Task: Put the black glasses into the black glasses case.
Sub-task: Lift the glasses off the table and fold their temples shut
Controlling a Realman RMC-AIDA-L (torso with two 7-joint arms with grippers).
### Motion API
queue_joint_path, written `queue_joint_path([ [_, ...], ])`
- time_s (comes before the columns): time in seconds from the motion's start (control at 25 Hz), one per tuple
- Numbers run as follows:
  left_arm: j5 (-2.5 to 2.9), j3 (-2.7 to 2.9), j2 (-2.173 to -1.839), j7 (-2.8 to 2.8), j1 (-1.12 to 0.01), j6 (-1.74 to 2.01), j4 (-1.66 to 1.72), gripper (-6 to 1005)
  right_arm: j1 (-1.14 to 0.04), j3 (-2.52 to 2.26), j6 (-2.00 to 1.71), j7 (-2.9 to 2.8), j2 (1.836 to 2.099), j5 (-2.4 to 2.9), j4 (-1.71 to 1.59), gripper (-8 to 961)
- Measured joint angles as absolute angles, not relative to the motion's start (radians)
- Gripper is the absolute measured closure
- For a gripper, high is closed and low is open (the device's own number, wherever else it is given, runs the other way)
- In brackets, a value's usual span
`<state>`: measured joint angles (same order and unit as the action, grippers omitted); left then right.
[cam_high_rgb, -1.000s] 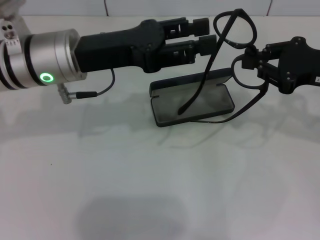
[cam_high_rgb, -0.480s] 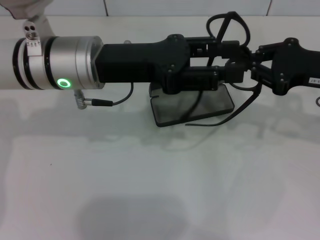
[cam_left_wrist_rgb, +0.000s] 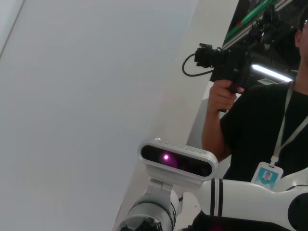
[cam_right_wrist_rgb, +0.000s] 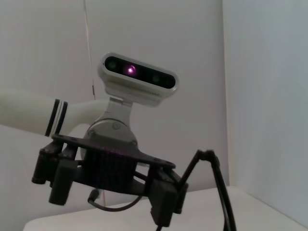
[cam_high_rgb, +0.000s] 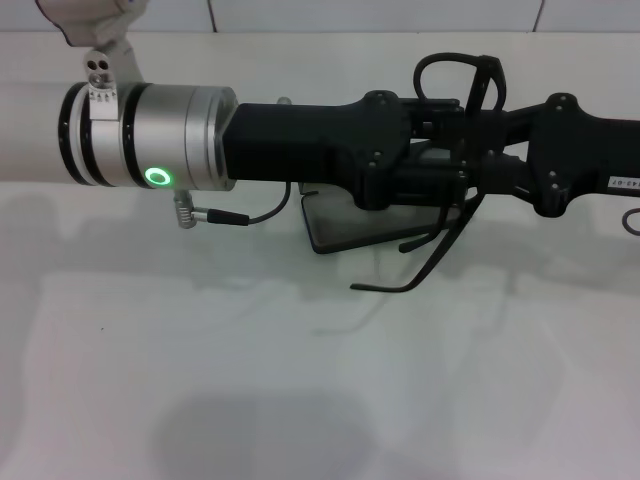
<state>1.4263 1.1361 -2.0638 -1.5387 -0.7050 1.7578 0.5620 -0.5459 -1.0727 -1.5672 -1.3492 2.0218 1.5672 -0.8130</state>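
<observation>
Both grippers meet above the open case (cam_high_rgb: 345, 222), which lies on the white table (cam_high_rgb: 300, 380) under a pale wall. The left gripper (cam_high_rgb: 462, 160) and the right gripper (cam_high_rgb: 490, 165) crowd the glasses (cam_high_rgb: 455, 75), held aloft with a temple (cam_high_rgb: 420, 268) dangling; which one grips, and either's fingers, I cannot tell. A person (cam_left_wrist_rgb: 255, 125) films with a camera (cam_left_wrist_rgb: 231, 60).

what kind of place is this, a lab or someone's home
Probably a robot lab: a bare white table, plain white walls, and a person with a lanyard badge holding a handheld camera rig.
</observation>
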Motion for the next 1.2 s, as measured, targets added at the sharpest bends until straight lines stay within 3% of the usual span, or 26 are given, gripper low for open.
queue_joint_path([
  [0.92,1.397,1.089,-2.08,-1.515,-0.699,1.681,0.567,379,-0.556,-1.057,-1.6,-1.379,2.005,1.578,-0.787,855],
  [1.2,1.373,1.069,-2.041,-1.512,-0.667,1.743,0.57,380,-0.551,-0.938,-1.615,-1.373,1.99,1.57,-0.764,856],
])
